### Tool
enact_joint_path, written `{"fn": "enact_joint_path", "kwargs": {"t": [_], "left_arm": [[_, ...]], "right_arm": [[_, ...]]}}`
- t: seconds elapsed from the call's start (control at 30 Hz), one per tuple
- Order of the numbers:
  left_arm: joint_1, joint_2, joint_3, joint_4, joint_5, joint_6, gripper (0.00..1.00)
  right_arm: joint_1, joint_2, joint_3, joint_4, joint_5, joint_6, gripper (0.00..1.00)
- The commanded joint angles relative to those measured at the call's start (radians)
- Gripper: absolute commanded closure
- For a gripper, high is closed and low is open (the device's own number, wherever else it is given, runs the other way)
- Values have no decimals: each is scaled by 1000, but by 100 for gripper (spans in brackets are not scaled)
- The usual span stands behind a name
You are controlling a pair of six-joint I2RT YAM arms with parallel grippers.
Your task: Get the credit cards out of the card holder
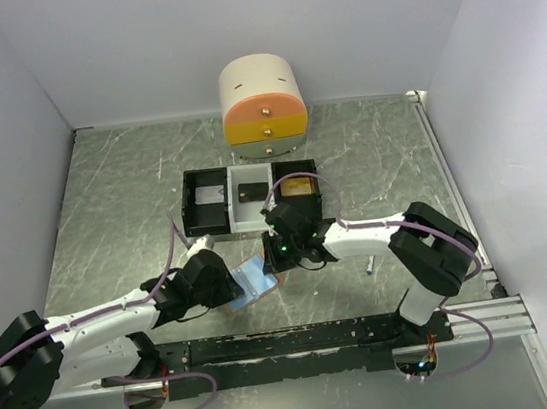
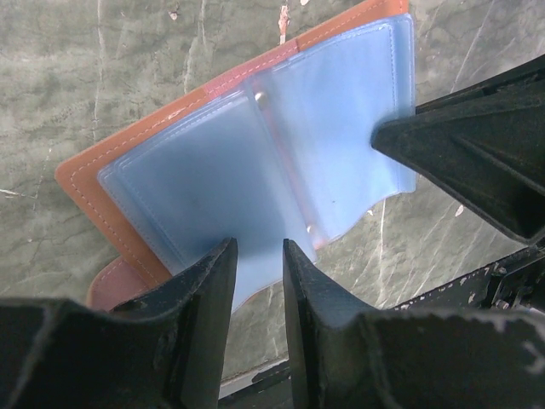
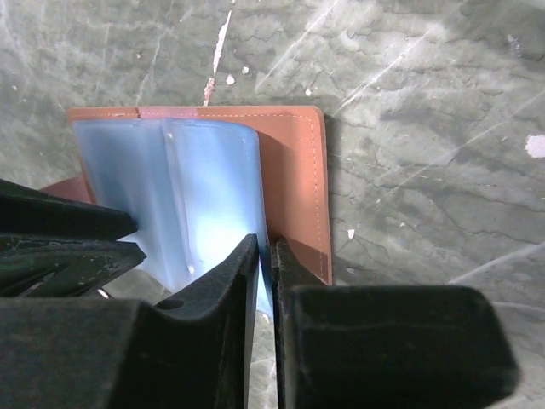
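Note:
The tan card holder (image 1: 254, 284) lies open on the table, its light blue sleeves (image 2: 255, 162) spread upward. My right gripper (image 3: 266, 249) is shut on the near edge of one blue sleeve (image 3: 204, 196), beside the brown cover (image 3: 294, 170). My left gripper (image 2: 259, 252) stands with its jaws apart over the sleeves' opposite edge. The credit cards lie in the trays behind: a light grey card (image 1: 212, 194), a black card (image 1: 248, 193) and an orange-gold card (image 1: 299, 187). No card shows in the sleeves.
Black and white compartment trays (image 1: 190, 215) sit just behind the grippers. A cream and orange drawer unit (image 1: 263, 108) stands at the back. A small pen (image 1: 370, 267) lies beside the right arm. White walls close in the table on three sides.

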Motion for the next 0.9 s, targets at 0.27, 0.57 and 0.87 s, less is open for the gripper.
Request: {"fn": "enact_joint_path", "kwargs": {"t": [0.27, 0.57, 0.87], "left_arm": [[-4, 23, -3, -9, -2, 17, 60], [-4, -10, -16, -12, -20, 6, 60], [-4, -45, -37, -22, -22, -2, 60]], "right_arm": [[137, 68, 134, -230, 337, -81, 99], [203, 82, 145, -133, 231, -63, 100], [207, 139, 177, -176, 259, 3, 100]]}}
